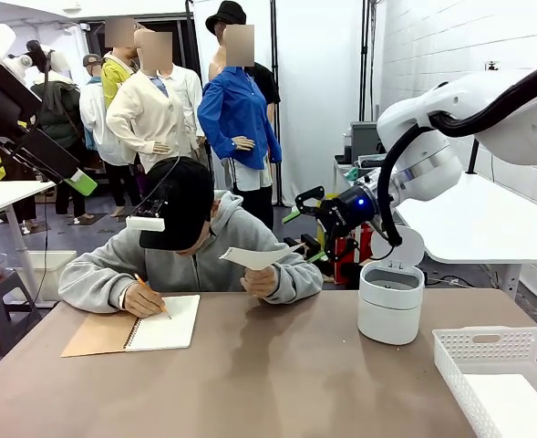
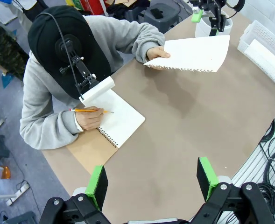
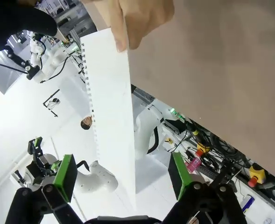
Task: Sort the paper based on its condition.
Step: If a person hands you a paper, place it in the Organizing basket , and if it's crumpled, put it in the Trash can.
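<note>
A hand (image 1: 261, 281) is holding up the paper (image 1: 250, 256).
Right pincer (image 3: 122, 171) and left pincer (image 2: 152, 180) are gaping released, empty.

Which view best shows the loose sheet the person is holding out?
The left wrist view: the paper shows its whole face to the camera, torn perforated edge clear. The front view catches it nearly edge-on, a thin sliver. The right wrist view has it close but steeply slanted.

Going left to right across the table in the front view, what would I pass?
Open notebook → held-up sheet of paper → right gripper → white round container → white basket.
</note>
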You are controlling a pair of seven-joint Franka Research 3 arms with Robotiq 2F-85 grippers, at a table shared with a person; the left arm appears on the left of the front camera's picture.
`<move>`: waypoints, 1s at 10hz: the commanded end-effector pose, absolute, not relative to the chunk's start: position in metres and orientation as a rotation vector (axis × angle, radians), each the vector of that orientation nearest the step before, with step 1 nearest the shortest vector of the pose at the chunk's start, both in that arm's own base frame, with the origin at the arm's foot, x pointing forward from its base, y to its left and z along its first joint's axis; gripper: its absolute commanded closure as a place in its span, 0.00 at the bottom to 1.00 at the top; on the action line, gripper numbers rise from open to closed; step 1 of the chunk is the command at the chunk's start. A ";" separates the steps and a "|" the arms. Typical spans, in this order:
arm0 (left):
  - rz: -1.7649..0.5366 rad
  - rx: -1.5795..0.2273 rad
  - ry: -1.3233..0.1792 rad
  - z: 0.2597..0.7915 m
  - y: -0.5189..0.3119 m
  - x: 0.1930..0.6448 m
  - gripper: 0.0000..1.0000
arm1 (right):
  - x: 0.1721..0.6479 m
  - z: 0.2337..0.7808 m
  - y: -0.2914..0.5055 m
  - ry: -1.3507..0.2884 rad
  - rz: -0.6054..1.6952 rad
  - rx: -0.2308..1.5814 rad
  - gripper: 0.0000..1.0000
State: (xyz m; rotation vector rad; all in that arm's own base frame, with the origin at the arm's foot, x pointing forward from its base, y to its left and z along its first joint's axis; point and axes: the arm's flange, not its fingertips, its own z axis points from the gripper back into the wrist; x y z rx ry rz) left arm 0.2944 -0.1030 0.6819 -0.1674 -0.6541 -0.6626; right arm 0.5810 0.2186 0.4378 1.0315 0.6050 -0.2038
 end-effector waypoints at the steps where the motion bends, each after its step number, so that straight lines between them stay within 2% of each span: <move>1: -0.661 -0.165 -0.655 0.682 -0.103 0.294 0.00 | 0.588 0.436 0.232 0.642 -0.196 1.042 0.00; 5: -0.661 -0.165 -0.655 0.682 -0.103 0.294 0.00 | 0.588 0.430 0.248 0.621 -0.165 1.055 0.00; 10: -0.661 -0.165 -0.655 0.682 -0.103 0.294 0.00 | 0.586 0.416 0.263 0.674 -0.164 1.089 0.00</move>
